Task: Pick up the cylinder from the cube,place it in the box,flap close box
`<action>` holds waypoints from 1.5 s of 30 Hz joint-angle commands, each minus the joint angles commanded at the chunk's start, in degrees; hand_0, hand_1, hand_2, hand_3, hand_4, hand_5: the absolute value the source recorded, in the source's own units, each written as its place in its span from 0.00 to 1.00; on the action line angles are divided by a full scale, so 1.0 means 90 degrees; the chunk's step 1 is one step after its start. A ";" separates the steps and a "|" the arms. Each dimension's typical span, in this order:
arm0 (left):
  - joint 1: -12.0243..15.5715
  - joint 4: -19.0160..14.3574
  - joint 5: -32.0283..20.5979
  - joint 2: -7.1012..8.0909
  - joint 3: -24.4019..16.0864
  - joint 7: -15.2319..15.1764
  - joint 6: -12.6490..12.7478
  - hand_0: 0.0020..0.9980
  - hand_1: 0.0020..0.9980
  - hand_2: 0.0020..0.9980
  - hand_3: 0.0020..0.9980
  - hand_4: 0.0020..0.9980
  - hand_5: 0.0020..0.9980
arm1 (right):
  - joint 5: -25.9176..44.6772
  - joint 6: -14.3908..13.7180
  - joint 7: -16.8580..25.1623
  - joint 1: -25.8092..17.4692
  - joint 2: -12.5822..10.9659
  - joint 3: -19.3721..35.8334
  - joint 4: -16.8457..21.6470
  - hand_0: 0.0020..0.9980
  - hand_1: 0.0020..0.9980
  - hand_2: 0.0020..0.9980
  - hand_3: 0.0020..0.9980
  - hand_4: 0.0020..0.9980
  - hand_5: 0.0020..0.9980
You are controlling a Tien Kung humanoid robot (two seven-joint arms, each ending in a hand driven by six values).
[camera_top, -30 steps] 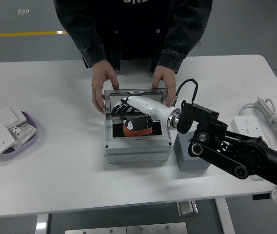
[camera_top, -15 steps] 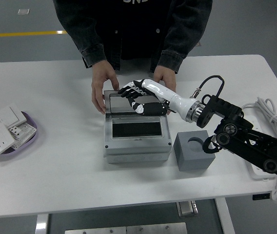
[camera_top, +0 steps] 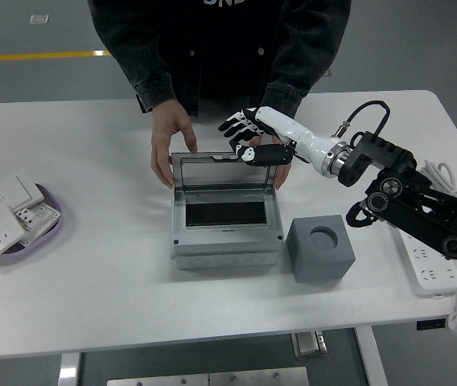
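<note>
The grey box (camera_top: 227, 241) stands mid-table with its clear flap (camera_top: 222, 170) raised at the back. Its dark opening (camera_top: 222, 215) shows no cylinder. The grey cube (camera_top: 321, 251) sits right of the box, and its round top hole is empty. My right hand (camera_top: 249, 138) hovers above the flap's top right edge with its fingers relaxed and empty. A person at the far side rests one hand (camera_top: 168, 149) at the box's back left corner. The person's other hand (camera_top: 282, 167) is at the back right, partly behind my hand. My left arm is out of view.
A purple dish (camera_top: 51, 229) with white switch plates lies at the left edge. A white power strip (camera_top: 428, 269) with its cable lies at the right, under my right arm.
My right hand held an orange and black object inside the box a second ago. It has since come out empty and risen back over the flap's top edge. The person's hands have stayed put.
</note>
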 joint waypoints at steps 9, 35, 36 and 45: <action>0.0024 0.0000 -0.0004 0.0008 -0.0017 -0.0011 0.0003 0.63 0.65 0.58 0.67 0.72 0.39 | 0.0328 -0.0020 -0.0024 0.0074 -0.0481 -0.0421 0.0298 0.71 0.66 0.69 0.71 0.48 0.22; 0.0020 0.0000 0.0034 0.0010 -0.0062 -0.0028 0.0007 0.63 0.65 0.58 0.66 0.72 0.38 | 0.0790 -0.0219 0.0418 -0.1115 -0.1255 0.0062 0.1181 0.68 0.65 0.69 0.71 0.49 0.25; 0.0014 0.0000 0.0036 0.0008 -0.0055 -0.0030 0.0004 0.63 0.65 0.58 0.66 0.72 0.38 | 0.0686 -0.0212 0.0400 -0.1244 -0.1228 0.0227 0.1209 0.68 0.65 0.69 0.71 0.49 0.25; 0.0047 0.0000 0.0025 0.0041 0.0031 0.0008 -0.0027 0.63 0.65 0.58 0.66 0.72 0.38 | -0.0451 -0.0406 0.0605 -0.2752 -0.0301 0.2294 0.1698 0.68 0.65 0.69 0.71 0.49 0.24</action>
